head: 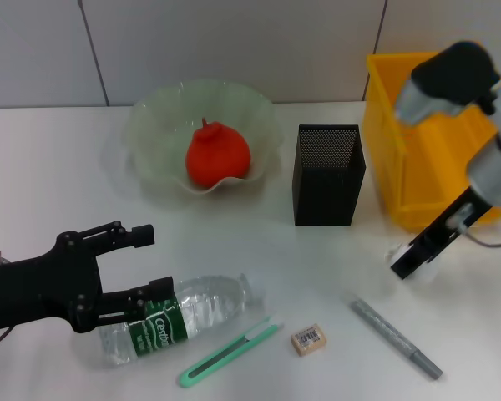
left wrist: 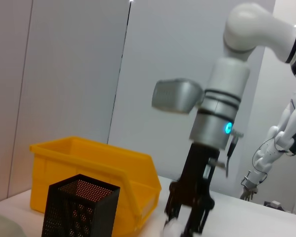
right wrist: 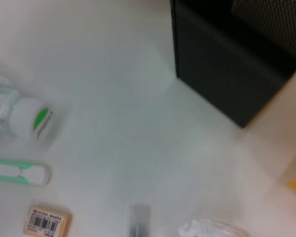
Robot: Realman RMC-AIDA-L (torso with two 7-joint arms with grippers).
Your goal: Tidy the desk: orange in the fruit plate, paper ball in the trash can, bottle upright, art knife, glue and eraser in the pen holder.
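Observation:
The orange (head: 219,156) lies in the pale fruit plate (head: 154,125). A clear bottle (head: 192,313) with a green label lies on its side near the front. My left gripper (head: 146,266) is open at the bottle's base end, its lower finger (head: 146,294) over the label. The green art knife (head: 230,352), eraser (head: 308,339) and grey glue stick (head: 397,338) lie flat on the table. My right gripper (head: 407,261) is open and straddles the white paper ball (head: 396,250) beside the yellow trash can (head: 417,142). The black mesh pen holder (head: 328,174) stands between plate and can.
The right wrist view shows the bottle's cap end (right wrist: 32,118), art knife (right wrist: 19,172), eraser (right wrist: 47,222), glue tip (right wrist: 139,219), paper ball (right wrist: 212,230) and pen holder (right wrist: 227,64). The left wrist view shows the right gripper (left wrist: 185,224) over the ball (left wrist: 173,229).

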